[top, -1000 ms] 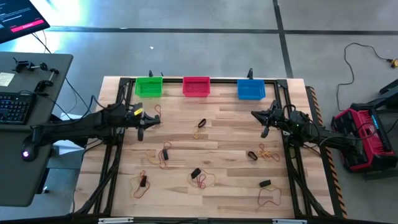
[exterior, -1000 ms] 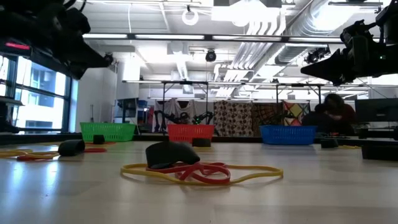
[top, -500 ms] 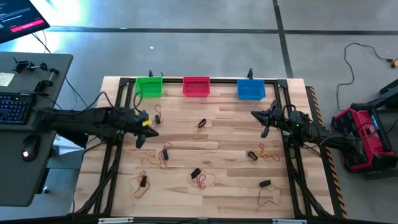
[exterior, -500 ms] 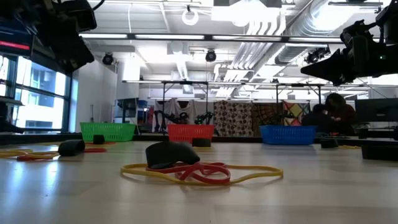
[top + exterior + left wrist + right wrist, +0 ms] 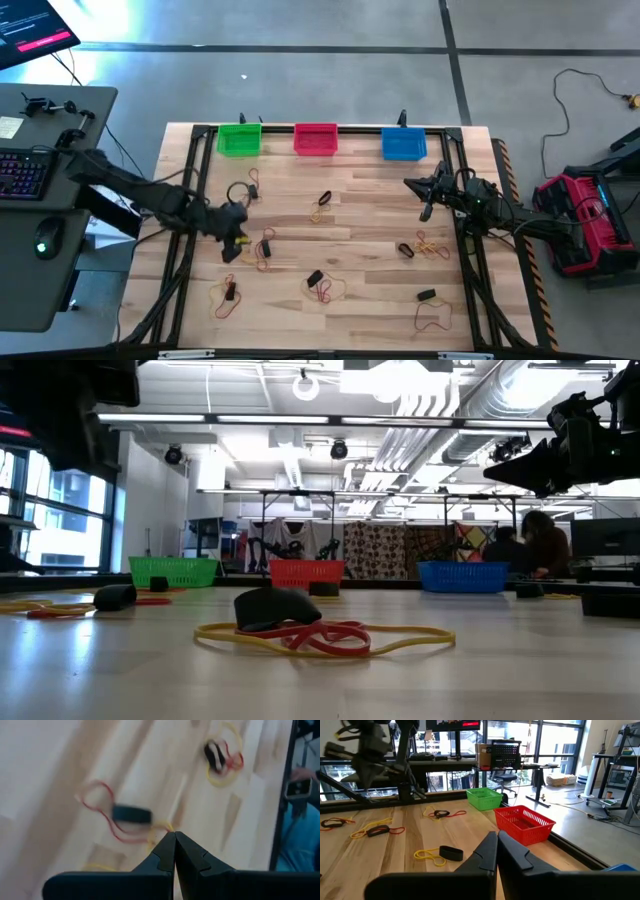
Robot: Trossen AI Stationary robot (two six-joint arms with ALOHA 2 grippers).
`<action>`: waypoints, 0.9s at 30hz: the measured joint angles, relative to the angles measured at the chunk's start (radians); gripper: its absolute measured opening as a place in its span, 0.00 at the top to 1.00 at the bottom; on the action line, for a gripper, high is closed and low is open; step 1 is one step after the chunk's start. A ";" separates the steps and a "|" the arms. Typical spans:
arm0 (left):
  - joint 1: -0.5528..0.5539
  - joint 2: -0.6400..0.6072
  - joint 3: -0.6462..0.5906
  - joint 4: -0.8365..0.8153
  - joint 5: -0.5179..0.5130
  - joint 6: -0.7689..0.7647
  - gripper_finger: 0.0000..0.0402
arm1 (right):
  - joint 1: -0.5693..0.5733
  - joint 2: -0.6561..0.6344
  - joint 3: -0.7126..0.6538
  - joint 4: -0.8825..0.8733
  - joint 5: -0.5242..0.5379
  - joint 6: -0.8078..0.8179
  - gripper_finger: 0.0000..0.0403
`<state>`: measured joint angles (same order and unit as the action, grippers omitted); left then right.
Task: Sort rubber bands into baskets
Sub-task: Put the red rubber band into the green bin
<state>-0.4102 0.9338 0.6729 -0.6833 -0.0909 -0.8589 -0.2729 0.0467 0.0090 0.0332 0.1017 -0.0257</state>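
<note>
Now my left fingers [image 5: 231,250] hang pressed together, empty, over the worktop [image 5: 370,300] just beside a red-and-yellow tangle of rubber bands [image 5: 264,247]. My right fingers [image 5: 424,210] hover pinched tight too, near the blue basket [image 5: 403,144]. Green basket [image 5: 239,139] and red basket [image 5: 315,139] line the far edge.

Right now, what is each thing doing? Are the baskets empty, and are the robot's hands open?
green basket: upright, looks empty
red basket: upright, looks empty
blue basket: upright, looks empty
rubber bands: loose in small clumps on the table, none sorted
left gripper: shut, holding nothing, above the bands
right gripper: shut, holding nothing, waiting near the blue basket
</note>
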 joint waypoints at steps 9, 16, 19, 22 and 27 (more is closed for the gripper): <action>-0.261 0.165 0.091 -0.051 0.014 -0.339 1.00 | 0.000 0.000 0.000 0.000 0.000 0.000 1.00; -0.409 0.285 0.165 -0.132 0.048 -0.586 1.00 | 0.000 0.000 0.000 0.000 0.000 0.000 1.00; -0.444 0.343 0.173 -0.125 0.056 -0.674 1.00 | 0.000 0.000 0.000 0.000 0.000 0.000 1.00; -0.454 0.399 0.173 -0.120 0.110 -0.741 1.00 | 0.000 0.000 0.000 0.000 0.000 0.000 1.00; -0.443 0.464 0.173 -0.106 0.139 -0.786 0.95 | 0.000 0.000 0.000 0.000 0.000 0.000 1.00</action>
<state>-0.8533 1.3977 0.8455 -0.7897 0.0479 -1.6453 -0.2730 0.0467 0.0086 0.0331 0.1017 -0.0257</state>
